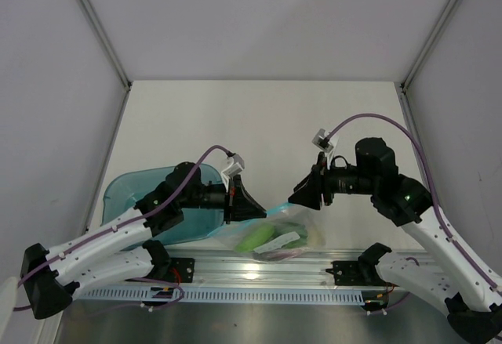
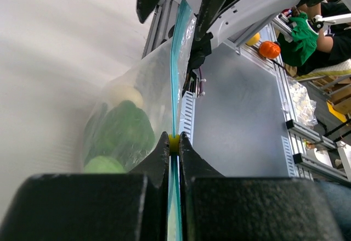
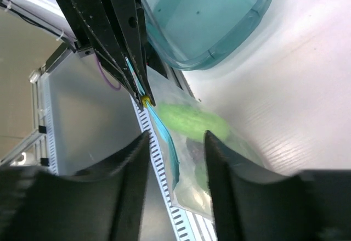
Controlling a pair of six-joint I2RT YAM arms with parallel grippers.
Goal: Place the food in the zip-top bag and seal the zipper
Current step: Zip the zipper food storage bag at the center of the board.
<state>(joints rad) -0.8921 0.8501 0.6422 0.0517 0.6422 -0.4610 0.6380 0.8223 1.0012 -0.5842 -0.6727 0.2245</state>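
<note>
One zip-top bag (image 1: 276, 236), clear and floppy, is strung between the two grippers, with its body sagging below the fingertips in the air above the table (image 1: 259, 124). The food (image 2: 123, 134) is inside the bag. The left wrist view shows a dark green lump just beside the tips of the left gripper (image 2: 174, 142), a pale green round piece (image 2: 104, 165) closer in, and a cream-yellow piece (image 2: 129, 94) farther out. The right wrist view shows one long green vegetable (image 3: 194, 120) just past the right gripper (image 3: 176, 136), with a dark piece (image 3: 193, 152) below it, colour hard to tell. That makes roughly four or five pieces; the exact count can't be told through the wrinkled plastic. There is one zipper (image 2: 176, 60), a light-blue strip, taut and on edge, running straight from the left fingertips toward the right ones. The left gripper is pressed together, pinching the zipper partway along, and a small yellow bit (image 2: 174, 139) shows right at the pinch. The right gripper's jaws are spread, one finger on each side of the strip with a gap showing, not clamping it. Whether the strip is sealed along its whole length can't be told. One teal tray (image 3: 219, 21), translucent and rounded, sits on the table behind the left gripper, on the side away from the right gripper, near the bag but not touching it in the right wrist view. Count: two grippers, one bag, one zipper, one tray.
</note>
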